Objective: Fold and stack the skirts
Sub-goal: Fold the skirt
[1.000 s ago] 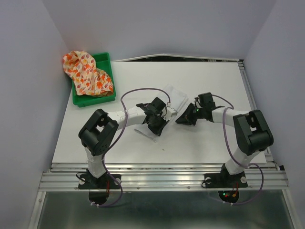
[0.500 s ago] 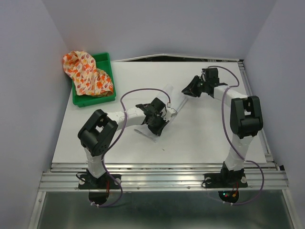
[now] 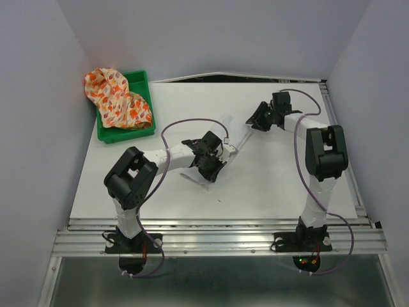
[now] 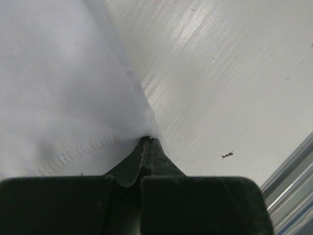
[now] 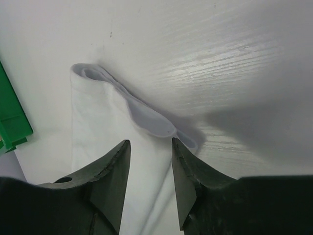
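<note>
White skirt (image 4: 58, 88), fold in hand: left gripper (image 4: 146, 145) grips its hem, right gripper (image 5: 150, 152) hangs part-open and empty over its rolled edge; advise lowering squarely, pinching all layers.

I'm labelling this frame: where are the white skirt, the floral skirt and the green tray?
white skirt (image 5: 95, 122): right wrist view, flat cloth.
floral skirt (image 3: 118, 101): top view, bunched middle.
green tray (image 3: 138, 83): top view, bare inside corner.

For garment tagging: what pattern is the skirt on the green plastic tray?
Printed cloth skirt: cream with orange-red leaves; top external view.
</note>
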Controlling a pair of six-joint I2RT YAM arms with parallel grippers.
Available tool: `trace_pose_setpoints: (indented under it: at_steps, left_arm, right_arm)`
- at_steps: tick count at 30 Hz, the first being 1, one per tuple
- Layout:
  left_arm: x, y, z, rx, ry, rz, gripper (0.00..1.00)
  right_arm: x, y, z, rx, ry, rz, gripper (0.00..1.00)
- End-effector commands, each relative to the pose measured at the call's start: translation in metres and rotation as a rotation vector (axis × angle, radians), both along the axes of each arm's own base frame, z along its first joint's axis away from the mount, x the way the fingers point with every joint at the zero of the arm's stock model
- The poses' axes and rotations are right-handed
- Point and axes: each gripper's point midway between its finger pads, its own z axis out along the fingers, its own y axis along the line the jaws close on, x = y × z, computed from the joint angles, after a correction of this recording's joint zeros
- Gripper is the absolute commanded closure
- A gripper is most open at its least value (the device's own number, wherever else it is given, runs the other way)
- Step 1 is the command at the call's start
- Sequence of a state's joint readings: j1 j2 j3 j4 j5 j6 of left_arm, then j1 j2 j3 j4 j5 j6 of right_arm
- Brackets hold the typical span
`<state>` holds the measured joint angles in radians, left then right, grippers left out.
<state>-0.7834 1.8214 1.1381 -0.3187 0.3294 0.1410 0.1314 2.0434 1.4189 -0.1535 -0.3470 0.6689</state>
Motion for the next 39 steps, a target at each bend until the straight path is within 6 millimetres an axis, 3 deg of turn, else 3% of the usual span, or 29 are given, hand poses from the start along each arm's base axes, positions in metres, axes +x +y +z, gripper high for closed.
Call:
trace_pose_setpoints:
  at_steps: [1, 10, 18, 24, 30, 34, 39]
  left_arm:
    - [-0.008, 0.018, -0.022, 0.077, 0.02, -0.003, 1.0]
    - [-0.009, 0.017, -0.019, 0.071, 0.021, 0.002, 1.0]
    - [-0.01, 0.017, -0.02, 0.072, 0.023, 0.006, 1.0]
    - [-0.01, 0.017, -0.021, 0.072, 0.023, 0.006, 1.0]
    - [-0.009, 0.017, -0.021, 0.07, 0.027, 0.009, 1.0]
    - [-0.009, 0.016, -0.02, 0.067, 0.025, 0.009, 1.0]
    - [-0.008, 0.016, -0.019, 0.068, 0.019, 0.01, 1.0]
  right_arm:
    - [0.011, -0.001, -0.001, -0.026, -0.02, -0.005, 0.56]
    - [0.014, 0.001, -0.009, -0.02, -0.011, 0.003, 0.62]
    - [0.019, 0.002, 0.004, -0.011, -0.047, 0.0, 0.75]
    - [0.018, 0.004, 0.026, 0.011, -0.083, -0.001, 0.99]
    - [0.005, 0.009, 0.041, 0.068, -0.043, -0.012, 0.99]
    - [-0.004, 0.009, 0.033, 0.07, -0.001, -0.015, 0.99]
    - [-0.016, 0.007, -0.001, 0.054, 0.091, -0.019, 0.99]
